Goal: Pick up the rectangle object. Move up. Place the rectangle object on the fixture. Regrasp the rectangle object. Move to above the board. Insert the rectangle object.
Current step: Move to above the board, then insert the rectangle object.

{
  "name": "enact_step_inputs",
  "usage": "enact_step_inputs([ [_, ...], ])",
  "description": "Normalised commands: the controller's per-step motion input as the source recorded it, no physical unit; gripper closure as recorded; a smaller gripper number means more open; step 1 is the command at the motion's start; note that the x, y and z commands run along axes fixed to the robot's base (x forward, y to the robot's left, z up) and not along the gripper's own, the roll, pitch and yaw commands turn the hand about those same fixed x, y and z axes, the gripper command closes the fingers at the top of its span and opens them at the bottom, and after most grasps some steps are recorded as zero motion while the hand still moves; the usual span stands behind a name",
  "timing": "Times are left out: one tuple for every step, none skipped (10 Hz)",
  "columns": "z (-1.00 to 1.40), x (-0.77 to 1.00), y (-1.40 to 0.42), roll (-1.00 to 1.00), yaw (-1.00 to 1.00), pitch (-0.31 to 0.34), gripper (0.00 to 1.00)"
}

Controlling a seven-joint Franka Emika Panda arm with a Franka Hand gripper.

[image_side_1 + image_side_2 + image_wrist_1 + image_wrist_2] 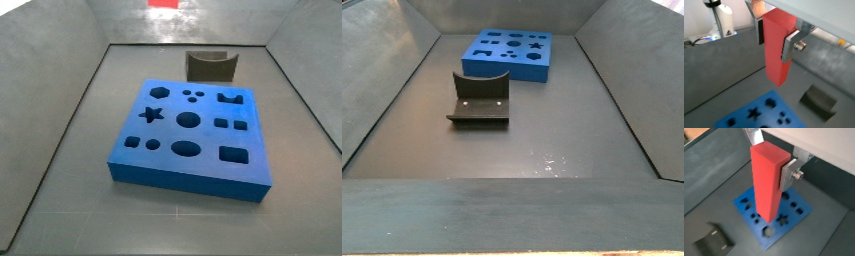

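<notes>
In both wrist views my gripper is shut on the upper part of the rectangle object, a red-orange bar hanging upright between the silver fingers. It hangs high over the floor. The blue board with dark cut-outs lies far below its lower end. The dark fixture stands beside the board with nothing on it. In a side view only a red tip of the rectangle object shows at the frame edge, above the board and the fixture.
Grey walls enclose the dark floor on all sides. In a side view the fixture stands in front of the board. A white robot base with cables stands outside the wall.
</notes>
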Motion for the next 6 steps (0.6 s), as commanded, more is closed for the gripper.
enact_step_inputs([
  [-0.02,-0.09,-0.06,-0.9,-0.09,-0.014,1.0],
  [-0.01,-0.06,-0.01,-0.51,-0.03,-0.023,1.0],
  [-0.01,-0.05,0.0,-0.38,-0.03,-0.025,1.0],
  [-0.01,-0.03,0.0,-0.22,-0.02,-0.016,1.0],
  [0.0,0.0,-0.01,0.0,0.0,-0.006,1.0],
  [-0.05,0.0,-0.13,-0.02,0.0,-0.134,1.0],
])
